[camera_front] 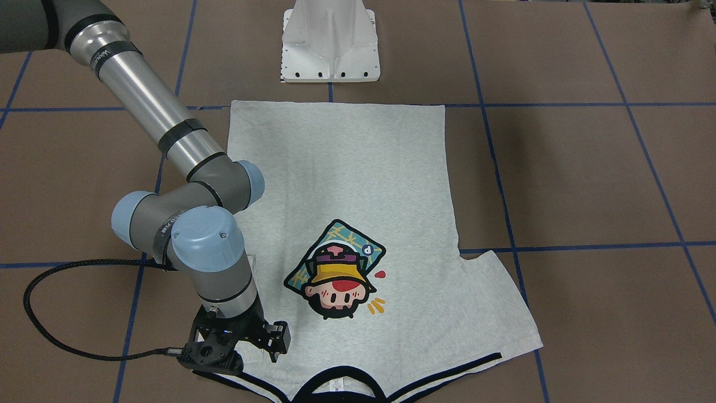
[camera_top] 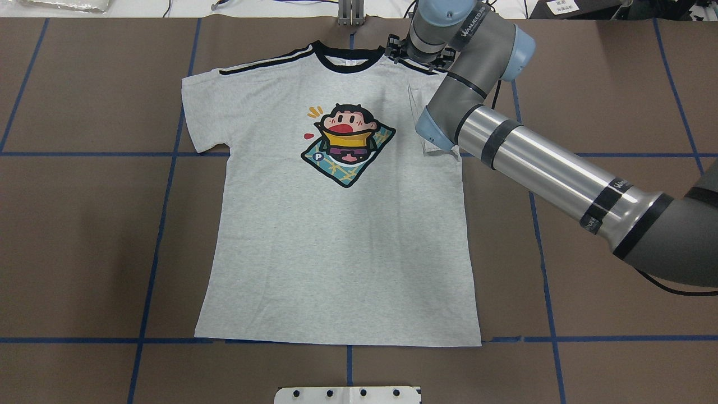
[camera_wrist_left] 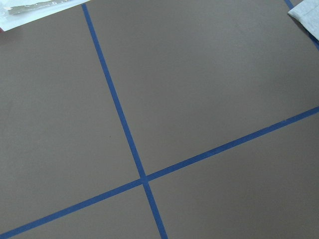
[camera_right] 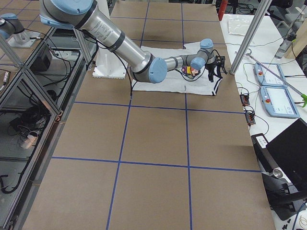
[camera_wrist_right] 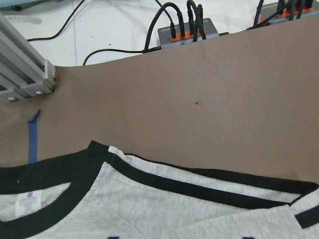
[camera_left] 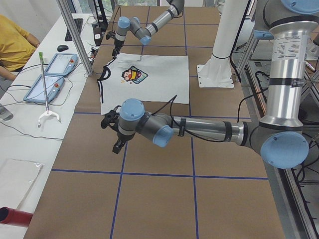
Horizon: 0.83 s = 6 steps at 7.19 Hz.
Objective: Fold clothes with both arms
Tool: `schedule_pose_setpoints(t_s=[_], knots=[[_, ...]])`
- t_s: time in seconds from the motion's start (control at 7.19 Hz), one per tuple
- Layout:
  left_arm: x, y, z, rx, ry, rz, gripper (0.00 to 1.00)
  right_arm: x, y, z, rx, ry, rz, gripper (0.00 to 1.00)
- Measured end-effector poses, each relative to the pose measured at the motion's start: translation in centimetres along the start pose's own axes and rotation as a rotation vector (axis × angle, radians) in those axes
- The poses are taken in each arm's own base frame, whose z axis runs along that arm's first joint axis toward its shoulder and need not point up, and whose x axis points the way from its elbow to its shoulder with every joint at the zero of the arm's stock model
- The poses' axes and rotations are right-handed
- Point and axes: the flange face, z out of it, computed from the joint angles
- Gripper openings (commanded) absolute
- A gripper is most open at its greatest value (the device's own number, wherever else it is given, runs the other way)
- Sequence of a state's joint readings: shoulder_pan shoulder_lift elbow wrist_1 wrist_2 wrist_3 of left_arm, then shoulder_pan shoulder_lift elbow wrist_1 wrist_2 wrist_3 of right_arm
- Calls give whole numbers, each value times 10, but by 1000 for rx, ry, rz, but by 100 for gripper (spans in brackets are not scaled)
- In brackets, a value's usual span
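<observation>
Half-hidden right pincer [camera_front: 254,350] above T-shirt [camera_front: 358,184] shoulder is mostly open, and left pincer [camera_left: 110,134] fully open.

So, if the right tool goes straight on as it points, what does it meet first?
Probably the shirt: the right tool points down over its shoulder, beside the collar. How high it hangs is unclear.

Light: bright and even, from overhead, in all six views.
Shadows: soft and faint; one dim patch on the table [camera_front: 520,145], upper right of centre in the front-facing view.
Glare: a pale streak along the right arm [camera_front: 140,95] tube; the white pedestal [camera_front: 330,50] is nearly washed out.
Focus: sharp throughout.
Side views: mild wide-angle lean at the edges.
</observation>
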<state>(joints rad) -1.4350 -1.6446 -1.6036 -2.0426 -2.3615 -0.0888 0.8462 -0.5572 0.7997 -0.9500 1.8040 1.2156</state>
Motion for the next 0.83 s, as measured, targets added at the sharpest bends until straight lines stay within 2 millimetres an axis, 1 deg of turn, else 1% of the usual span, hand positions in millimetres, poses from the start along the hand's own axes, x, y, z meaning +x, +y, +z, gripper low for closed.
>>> schedule_pose_setpoints(t_s=[0.14,0.28,0.42,0.56,0.7,0.83], knots=[[21,-30,27,-21,27,-12,100,14,4,-11,6,-28,-1,100],[32,-56,50,-36,44,-95,99,29,10,-20,3,-53,-1,100],[46,-87,73,-47,62,-214,98,49,19,-28,-11,-74,2,100],[70,-117,103,-65,86,-313,97,71,27,-35,-30,-93,3,100],[97,-141,129,-79,111,-384,96,88,33,-40,-47,-103,3,100],[123,-161,152,-78,117,-438,92,99,37,-42,-57,-106,4,100]])
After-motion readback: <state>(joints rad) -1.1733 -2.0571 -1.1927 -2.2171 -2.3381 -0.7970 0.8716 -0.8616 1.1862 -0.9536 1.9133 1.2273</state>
